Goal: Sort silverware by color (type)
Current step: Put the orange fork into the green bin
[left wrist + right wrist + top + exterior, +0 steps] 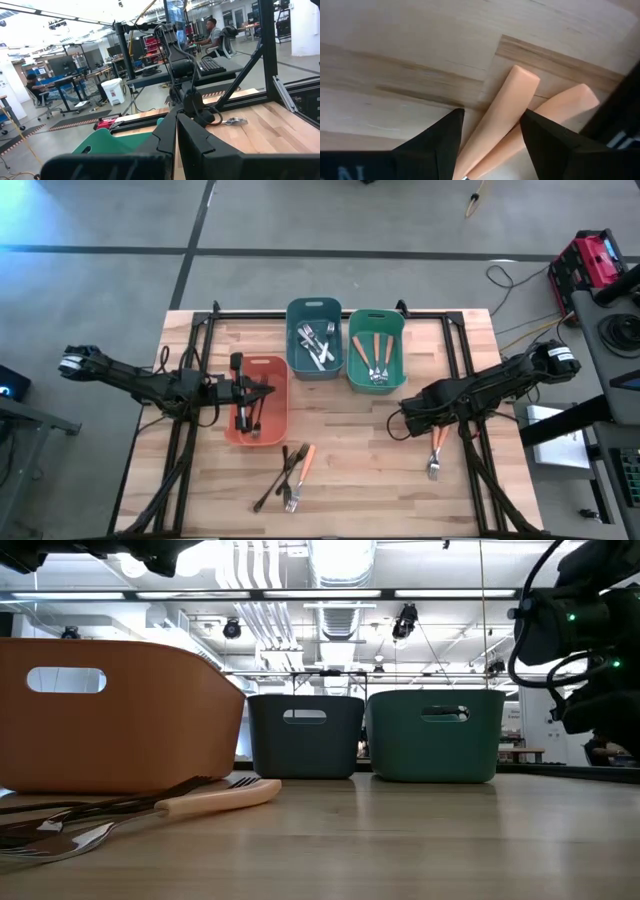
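right fingers (490, 137) open, wooden table (395, 55)

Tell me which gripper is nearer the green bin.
Right. The right gripper is open over orange-handled utensils about a bin's width from the green bin; the left gripper is shut over the salmon bin, farther off.

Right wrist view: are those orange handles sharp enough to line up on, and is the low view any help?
Right wrist view: two orange handles fill the frame, soft-edged but readable between the open right gripper. Low view: near utensils are fairly sharp; ceiling lights glare. High view: even light, orange-handled pair small.
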Robot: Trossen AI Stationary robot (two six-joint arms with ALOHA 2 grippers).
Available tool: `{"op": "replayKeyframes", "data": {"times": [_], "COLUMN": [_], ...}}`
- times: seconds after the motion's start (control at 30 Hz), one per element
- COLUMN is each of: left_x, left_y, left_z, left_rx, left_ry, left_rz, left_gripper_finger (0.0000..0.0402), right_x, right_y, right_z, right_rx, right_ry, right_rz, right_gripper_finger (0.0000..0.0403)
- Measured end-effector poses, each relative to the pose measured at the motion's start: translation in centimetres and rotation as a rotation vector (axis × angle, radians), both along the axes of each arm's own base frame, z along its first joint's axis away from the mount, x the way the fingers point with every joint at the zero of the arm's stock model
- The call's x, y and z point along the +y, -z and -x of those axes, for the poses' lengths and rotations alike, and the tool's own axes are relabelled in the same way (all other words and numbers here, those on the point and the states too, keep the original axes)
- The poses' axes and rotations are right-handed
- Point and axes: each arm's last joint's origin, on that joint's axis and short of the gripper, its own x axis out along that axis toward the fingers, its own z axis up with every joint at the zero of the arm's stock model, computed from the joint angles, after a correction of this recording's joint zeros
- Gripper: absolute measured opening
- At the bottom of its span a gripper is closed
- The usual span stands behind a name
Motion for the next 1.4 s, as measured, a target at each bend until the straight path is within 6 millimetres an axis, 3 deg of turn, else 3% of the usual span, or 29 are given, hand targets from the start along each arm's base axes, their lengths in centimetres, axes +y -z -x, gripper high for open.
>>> {"op": "replayKeyframes", "data": {"times": [0.3, 0.73, 1.0, 1.4], "left_x": [0.0, 0.0, 0.0, 0.0], "left_y": [0.0, 0.0, 0.0, 0.0], "left_z": [0.0, 0.0, 0.0, 0.0], "left_rx": [0.000, 0.000, 0.000, -0.002], "left_ry": [-0.010, -0.016, -0.016, -0.017], "left_rz": [0.001, 0.002, 0.002, 0.003], "left_gripper_finger": [0.0000, 0.0000, 0.0000, 0.0000], "right_x": [0.1, 0.2, 0.2, 0.4], "right_y": [-0.1, -0.2, -0.3, -2.7], "right_z": [-0.8, -1.2, -1.5, -3.4], "right_rx": [-0.065, -0.097, -0.113, -0.238], "right_ry": [0.032, 0.069, 0.090, 0.006], "right_rz": [-0.009, -0.009, -0.007, -0.014], "right_gripper_finger": [0.0182, 0.0072, 0.0073, 0.0070]}}
